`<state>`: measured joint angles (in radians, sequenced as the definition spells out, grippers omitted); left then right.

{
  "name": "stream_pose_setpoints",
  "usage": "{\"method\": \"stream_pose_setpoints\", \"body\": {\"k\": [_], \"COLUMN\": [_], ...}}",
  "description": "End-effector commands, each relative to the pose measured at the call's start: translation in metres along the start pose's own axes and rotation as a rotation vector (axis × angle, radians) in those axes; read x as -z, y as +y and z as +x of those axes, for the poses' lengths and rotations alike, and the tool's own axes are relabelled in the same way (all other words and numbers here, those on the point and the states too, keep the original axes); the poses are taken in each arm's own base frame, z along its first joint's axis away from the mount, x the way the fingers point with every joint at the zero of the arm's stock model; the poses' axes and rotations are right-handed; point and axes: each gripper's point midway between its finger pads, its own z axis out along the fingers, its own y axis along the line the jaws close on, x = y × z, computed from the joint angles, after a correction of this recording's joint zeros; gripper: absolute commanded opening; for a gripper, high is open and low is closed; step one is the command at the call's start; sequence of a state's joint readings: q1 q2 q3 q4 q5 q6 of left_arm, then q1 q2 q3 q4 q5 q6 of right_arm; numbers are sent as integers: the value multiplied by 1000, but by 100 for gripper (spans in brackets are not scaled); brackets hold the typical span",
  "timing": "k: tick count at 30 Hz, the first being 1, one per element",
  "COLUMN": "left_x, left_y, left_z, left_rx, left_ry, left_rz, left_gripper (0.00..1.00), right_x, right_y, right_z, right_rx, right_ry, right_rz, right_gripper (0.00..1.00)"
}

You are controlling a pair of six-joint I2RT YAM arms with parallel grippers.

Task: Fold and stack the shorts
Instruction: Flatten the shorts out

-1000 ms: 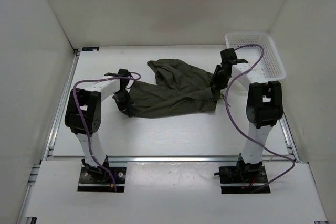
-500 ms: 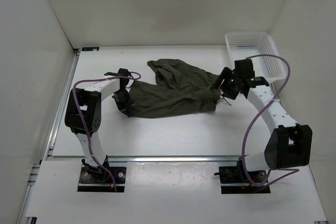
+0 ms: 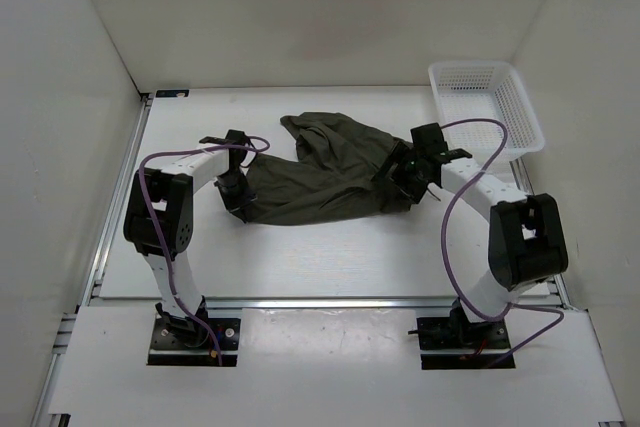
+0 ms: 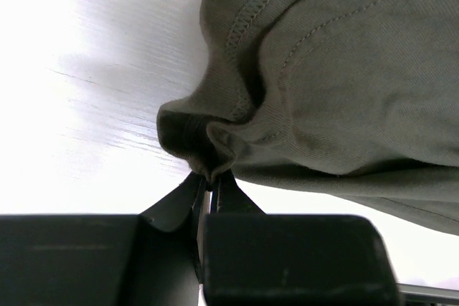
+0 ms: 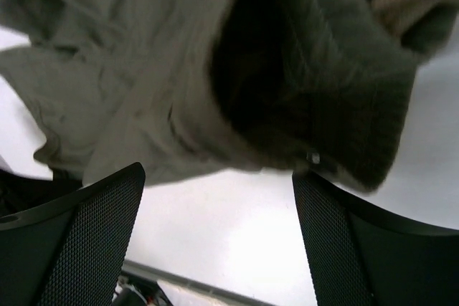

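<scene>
Folding not yet begun on crumpled shorts [image 3: 330, 172], nothing stacked; left gripper [image 4: 210, 184] pinching leg hem [image 4: 247, 16], right gripper [image 5: 215, 198] spread wide at waistband [image 5: 337, 105].

Centre frame, I see the shorts [image 3: 330, 172], matt olive knit cloth, on a smooth white worktop [image 3: 300, 247]; upper right, a white plastic lattice basket [image 3: 522, 107]; the right tool [image 5: 216, 177] shows black mesh-textured pads [image 5: 93, 234].
</scene>
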<state>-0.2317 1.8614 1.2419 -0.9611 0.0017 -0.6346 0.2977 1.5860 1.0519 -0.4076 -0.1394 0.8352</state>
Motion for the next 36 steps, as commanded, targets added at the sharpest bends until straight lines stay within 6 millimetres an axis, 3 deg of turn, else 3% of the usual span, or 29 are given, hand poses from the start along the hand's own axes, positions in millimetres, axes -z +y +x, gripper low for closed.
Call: {"method": "stream_pose_setpoints", "body": {"k": [1, 9, 21, 24, 32, 36], "left_x": [9, 7, 5, 5, 5, 16], "left_y": [-4, -1, 2, 2, 2, -2], "left_z": [-10, -9, -7, -7, -7, -13], "left_rx": [-20, -20, -20, -20, -20, -20], "left_ry": [-51, -49, -47, -47, -47, -68], "left_rz": [1, -11, -24, -24, -24, -9], "left_gripper": [10, 10, 10, 10, 10, 10], "right_x": [-8, -19, -33, -33, -17, 9], "right_y": [18, 14, 3, 0, -4, 11], "right_z": [-26, -36, -43, -43, -47, -59], "right_rx": [-40, -52, -68, -58, -16, 45], "right_ry": [-79, -115, -140, -142, -178, -207], "right_rz": [-25, 1, 63, 77, 105, 94], "right_gripper": [86, 78, 44, 30, 0, 0]}}
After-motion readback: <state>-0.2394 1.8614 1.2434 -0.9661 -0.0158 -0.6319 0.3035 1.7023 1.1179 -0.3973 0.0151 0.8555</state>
